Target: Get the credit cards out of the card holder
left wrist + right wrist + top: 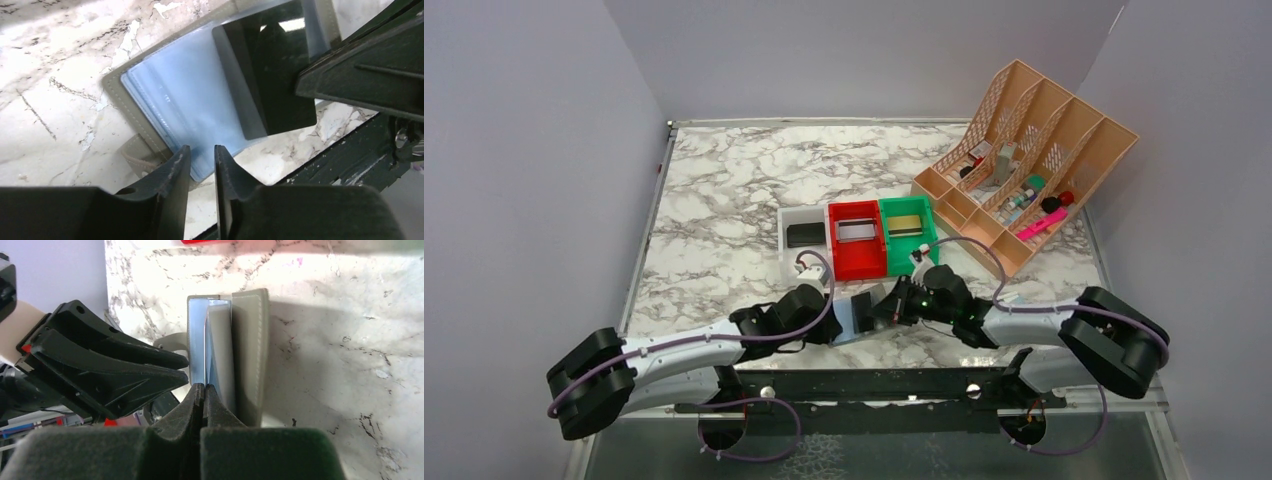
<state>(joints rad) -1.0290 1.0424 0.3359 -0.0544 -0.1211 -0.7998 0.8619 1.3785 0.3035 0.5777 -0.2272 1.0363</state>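
1. Near the front edge of the surface point(724, 190), between my two arms, the card holder point(165, 90) sits open, showing its pale blue panel.
2. Black credit card point(272, 75) sticks partway out of it.
3. My right hand point(202, 388) is pinched tight on that card.
4. My left hand point(201, 152), narrow, is opening at the holder's blue edge.
5. Red bin point(856, 255) is just behind.

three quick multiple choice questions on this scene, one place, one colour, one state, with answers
1. Where is the card holder? A) in the green bin B) at the near edge of the table C) in the tan organiser
2. The middle bin of the row of three is: A) red B) white C) green
3. The black card at the card holder is: A) fully tucked in B) bent double C) partly slid out

Answers: 1 B, the top view shows it outside every bin; 2 A, its walls are red; 3 C, much of it shows past the pocket edge.
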